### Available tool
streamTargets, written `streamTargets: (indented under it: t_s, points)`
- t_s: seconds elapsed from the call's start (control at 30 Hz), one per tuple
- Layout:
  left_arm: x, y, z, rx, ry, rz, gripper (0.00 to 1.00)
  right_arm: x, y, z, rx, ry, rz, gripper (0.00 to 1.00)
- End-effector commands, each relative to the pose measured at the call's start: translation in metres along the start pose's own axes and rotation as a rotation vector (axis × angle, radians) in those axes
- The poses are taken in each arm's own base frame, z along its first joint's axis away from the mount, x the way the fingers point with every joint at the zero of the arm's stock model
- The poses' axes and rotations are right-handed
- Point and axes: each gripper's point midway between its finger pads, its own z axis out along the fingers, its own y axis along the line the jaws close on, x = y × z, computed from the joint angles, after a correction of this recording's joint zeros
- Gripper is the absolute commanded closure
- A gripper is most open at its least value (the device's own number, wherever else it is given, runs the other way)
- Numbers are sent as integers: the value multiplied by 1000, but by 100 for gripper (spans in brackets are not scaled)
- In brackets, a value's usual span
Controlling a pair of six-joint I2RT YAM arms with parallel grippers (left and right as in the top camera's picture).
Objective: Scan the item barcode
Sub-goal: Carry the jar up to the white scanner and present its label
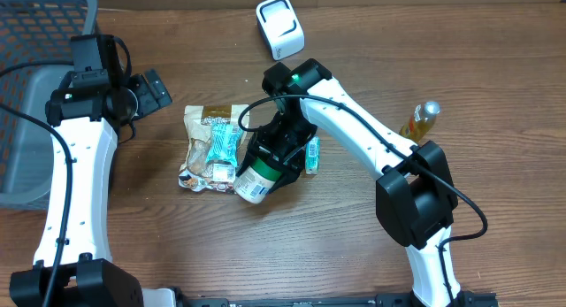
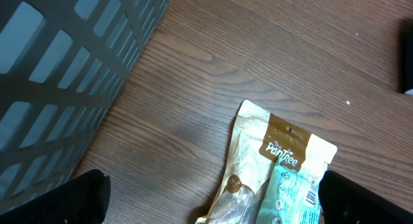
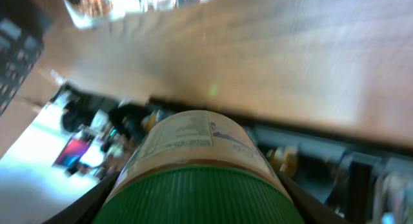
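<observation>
My right gripper is shut on a jar with a green lid and a pale label, held tilted above the table with its base toward the front edge. In the right wrist view the jar fills the space between both fingers; no barcode shows. A white scanner stands at the back of the table, well away from the jar. My left gripper is open with nothing in it, hovering left of a tan snack bag and a teal packet.
A grey basket occupies the left edge, close to the left arm. The snack bag with the teal packet lies beside the jar. Another teal packet lies under the right arm. A small amber bottle stands at the right.
</observation>
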Motion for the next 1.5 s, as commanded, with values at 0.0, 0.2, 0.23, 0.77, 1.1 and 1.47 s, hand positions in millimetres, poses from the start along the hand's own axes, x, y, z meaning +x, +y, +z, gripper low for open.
streamTargets:
  t_s: [0.0,0.2,0.23,0.77,1.1,1.47]
  points:
    - [-5,4,0,-8,-11,-6,0,-25,-4,-26,82,-240,-78,96]
    - [-5,4,0,-8,-11,-6,0,-94,-11,-61,214,-620,-128,96]
    - [-5,4,0,-8,-11,-6,1,-102,-9,-67,205,-654,-133,96]
    - [-5,3,0,-7,-11,-5,0,-92,68,-181,-85,-796,-507,96]
    - [-5,4,0,-8,-11,-5,1,-160,63,-227,120,-1169,-484,96]
    - [-5,4,0,-8,-11,-6,0,-222,84,-224,107,-1304,-541,92]
